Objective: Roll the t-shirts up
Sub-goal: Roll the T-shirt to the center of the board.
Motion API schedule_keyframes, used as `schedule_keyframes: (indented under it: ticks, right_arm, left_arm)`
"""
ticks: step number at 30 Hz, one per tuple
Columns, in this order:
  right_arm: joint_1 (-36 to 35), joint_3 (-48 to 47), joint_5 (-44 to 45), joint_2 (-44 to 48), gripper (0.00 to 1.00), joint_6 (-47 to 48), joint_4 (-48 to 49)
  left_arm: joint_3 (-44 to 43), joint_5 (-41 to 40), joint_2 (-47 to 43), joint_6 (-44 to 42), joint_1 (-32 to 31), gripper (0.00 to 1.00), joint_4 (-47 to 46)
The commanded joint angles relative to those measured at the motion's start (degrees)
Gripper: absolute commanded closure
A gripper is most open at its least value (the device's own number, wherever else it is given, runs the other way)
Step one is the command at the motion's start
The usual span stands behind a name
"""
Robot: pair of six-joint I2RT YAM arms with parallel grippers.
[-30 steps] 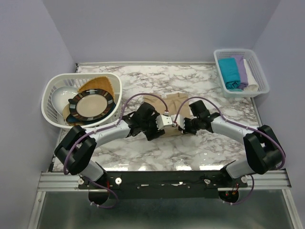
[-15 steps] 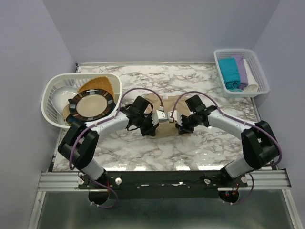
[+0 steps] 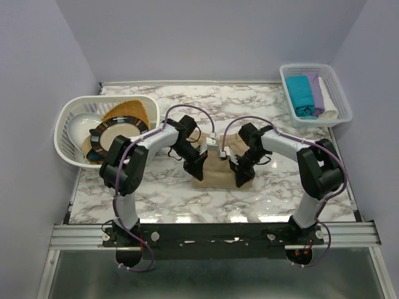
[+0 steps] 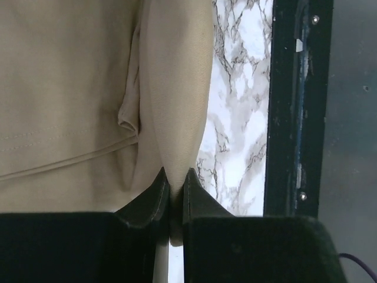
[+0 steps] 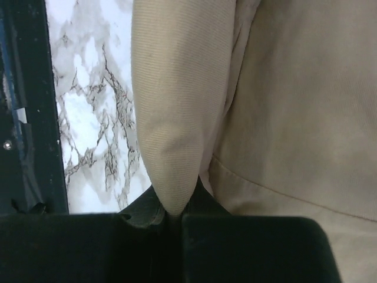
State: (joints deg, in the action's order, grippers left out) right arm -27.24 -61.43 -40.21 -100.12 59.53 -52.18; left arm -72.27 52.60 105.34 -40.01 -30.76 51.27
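The beige t-shirt (image 3: 218, 173) lies in a loosely folded heap on the marble table (image 3: 249, 106), a little nearer than the middle and between the two arms. From overhead, the left gripper (image 3: 196, 167) sits at the shirt's left edge and the right gripper (image 3: 242, 177) at its right edge, but the fingers there are too dark and small to read. The wrist cameras show what that view cannot. In the left wrist view the two black fingertips are pressed together on a narrow raised fold of the beige cloth. In the right wrist view the jaws are likewise clamped on a rounded fold, with only fabric between them. These close views also show stitching lines across the flat part of the shirt and a black rail (image 4: 294, 106) beyond the strip of marble. There are four t-shirts in all. One is the beige one, and three are rolled: a teal roll (image 3: 301, 93), a lilac roll (image 3: 315, 92) and a white roll (image 3: 328, 99). They lie side by side in a slatted tray (image 3: 310, 66) at the far right corner and appear only from overhead. The other container is a white basket (image 3: 68, 112) at the left edge. It holds one dark-rimmed plate (image 3: 107, 134), two woven round pieces (image 3: 128, 110) and one white bowl (image 3: 78, 128).
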Motion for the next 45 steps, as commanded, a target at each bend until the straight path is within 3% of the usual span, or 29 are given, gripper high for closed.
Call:
schedule_keyframes:
  ticks: [1, 9, 15, 18, 20, 25, 30, 35, 39, 40, 45]
  right_arm:
    - [1.4, -5.7, -2.7, -6.2, 0.92, 4.5, -12.2]
    - [2.3, -15.5, -3.3, -16.5, 0.91, 8.9, -20.5]
    - [3.5, -19.6, -3.9, -23.0, 0.89, 9.7, -23.6]
    - [4.5, -22.0, -4.0, -25.8, 0.88, 9.2, -24.8]
    - [5.0, -25.4, -5.2, -27.8, 0.87, 9.0, -27.6]
    - [5.2, -33.7, -5.4, -36.3, 0.83, 5.4, -34.5]
    - [5.1, -37.4, -5.1, -39.4, 0.81, 1.7, -35.3]
    - [5.2, -39.1, -4.9, -41.4, 0.8, -2.2, -35.3]
    - [5.3, -39.5, -4.9, -41.7, 0.79, -3.0, -35.3]
    - [5.4, -39.5, -4.9, -41.7, 0.8, -3.2, -35.3]
    - [5.4, -39.5, -5.1, -41.7, 0.8, -2.9, -35.3]
  left_arm:
    - [-4.7, 3.9, 5.0, -8.2, 2.5, 1.0, 12.6]
    - [-9.0, 1.8, 10.5, -4.1, 4.9, 0.99, 8.6]
    - [-12.5, 0.3, 14.4, 0.5, 6.0, 0.89, 7.4]
    - [-11.6, -2.4, 13.8, 4.6, 6.5, 0.76, 4.5]
    - [-9.6, -4.7, 11.0, 6.5, 7.1, 0.6, 0.5]
    - [-4.3, -9.0, 0.8, 8.6, 8.1, 0.49, -7.7]
    - [8.3, -17.6, -17.4, 8.3, 3.2, 0.39, -20.0]
    - [27.6, -36.7, -32.1, 8.2, -9.5, 0.28, -38.1]
    - [41.7, -52.0, -37.5, 8.2, -22.5, 0.25, -56.6]
    - [43.7, -54.9, -37.7, 8.5, -23.6, 0.25, -63.2]
    - [52.9, -60.1, -38.4, 2.6, -26.7, 0.2, -74.6]
